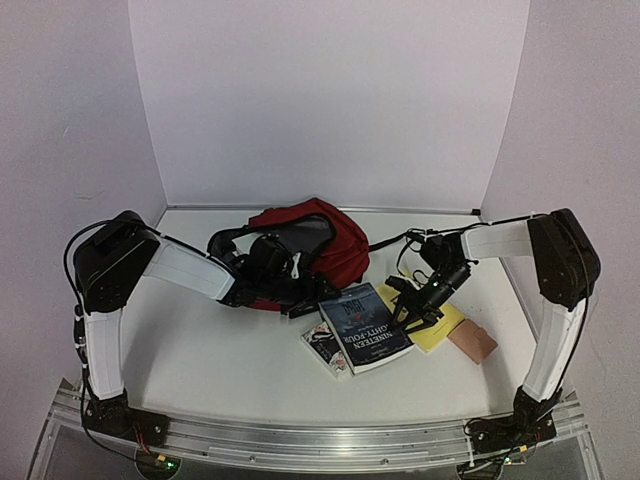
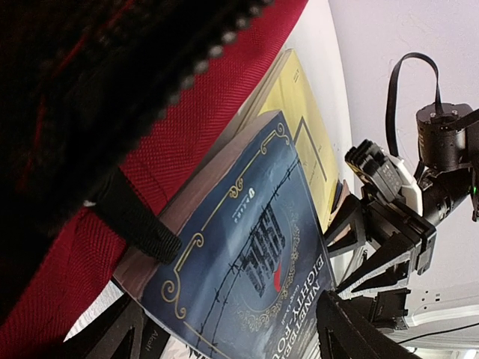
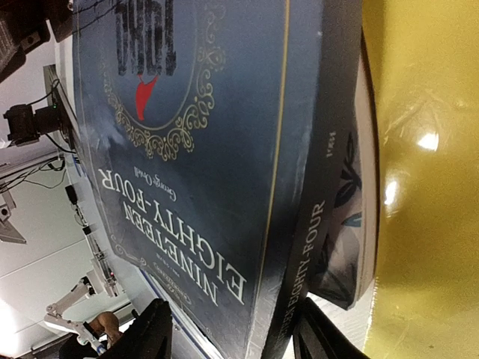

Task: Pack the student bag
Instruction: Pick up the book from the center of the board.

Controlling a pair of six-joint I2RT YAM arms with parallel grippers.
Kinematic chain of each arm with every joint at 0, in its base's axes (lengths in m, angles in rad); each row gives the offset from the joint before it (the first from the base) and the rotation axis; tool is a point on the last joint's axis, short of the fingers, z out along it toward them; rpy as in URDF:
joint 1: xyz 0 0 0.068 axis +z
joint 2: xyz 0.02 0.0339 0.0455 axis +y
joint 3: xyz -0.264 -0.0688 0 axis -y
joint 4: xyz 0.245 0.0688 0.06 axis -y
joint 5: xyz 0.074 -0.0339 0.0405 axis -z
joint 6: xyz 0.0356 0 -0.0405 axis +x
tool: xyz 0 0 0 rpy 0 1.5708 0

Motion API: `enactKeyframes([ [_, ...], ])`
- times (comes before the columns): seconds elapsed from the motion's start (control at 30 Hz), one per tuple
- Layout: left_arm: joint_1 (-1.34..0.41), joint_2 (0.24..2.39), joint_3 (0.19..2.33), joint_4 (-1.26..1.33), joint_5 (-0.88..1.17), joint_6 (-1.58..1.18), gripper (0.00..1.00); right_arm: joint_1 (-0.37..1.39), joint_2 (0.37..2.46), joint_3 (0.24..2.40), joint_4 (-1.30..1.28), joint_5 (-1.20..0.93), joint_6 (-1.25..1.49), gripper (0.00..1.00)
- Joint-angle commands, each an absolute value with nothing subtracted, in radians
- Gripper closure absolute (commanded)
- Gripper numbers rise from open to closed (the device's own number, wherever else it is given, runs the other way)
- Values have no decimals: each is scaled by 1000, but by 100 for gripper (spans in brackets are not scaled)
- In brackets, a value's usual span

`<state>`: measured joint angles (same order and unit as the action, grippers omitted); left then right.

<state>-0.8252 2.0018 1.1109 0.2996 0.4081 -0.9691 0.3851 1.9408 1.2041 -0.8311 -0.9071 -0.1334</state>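
We judge the dark red fabric backpack (image 1: pixel 335 235) limp: grasp its zipper rim (image 2: pixel 217 45). Left gripper (image 2: pixel 236 333) spread wide; right gripper (image 3: pixel 232 333) state indeterminate.

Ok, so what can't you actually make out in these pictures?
- Inside of the student bag: in the top view the left arm covers its opening; the left wrist view shows only dark blur.
- Small book under the blue book: mostly covered, title too small.
- Right gripper: jaws straddle the blue book's spine, but contact is cut off at the right wrist view's bottom edge.
- Yellow booklet: largely hidden by the right gripper, top view.
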Motion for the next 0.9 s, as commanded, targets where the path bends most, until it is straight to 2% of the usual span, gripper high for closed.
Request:
enactKeyframes([
  [0.0, -830, 2020, 1162, 351, 459, -960, 21, 387, 1896, 1212, -836, -1032, -113, 59],
  [0.07, -832, 2015, 1165, 349, 459, -953, 21, 387, 1880, 1215, -835, -1067, -94, 66],
  [0.17, -833, 2009, 1172, 345, 464, -942, 22, 387, 1858, 1223, -828, -1088, -71, 67],
  [0.2, -833, 2008, 1172, 345, 465, -941, 22, 387, 1855, 1225, -822, -1088, -59, 66],
  [0.3, -833, 2017, 1177, 347, 466, -941, 22, 388, 1871, 1217, -780, -1074, -12, 55],
  [0.7, -834, 2057, 1199, 356, 486, -947, 25, 389, 1992, 1159, -644, -1009, 96, 50],
  [0.8, -834, 2060, 1204, 355, 486, -945, 25, 388, 1992, 1154, -643, -1021, 85, 56],
  [0.87, -834, 2061, 1207, 355, 487, -943, 25, 388, 1976, 1152, -644, -1039, 82, 65],
])
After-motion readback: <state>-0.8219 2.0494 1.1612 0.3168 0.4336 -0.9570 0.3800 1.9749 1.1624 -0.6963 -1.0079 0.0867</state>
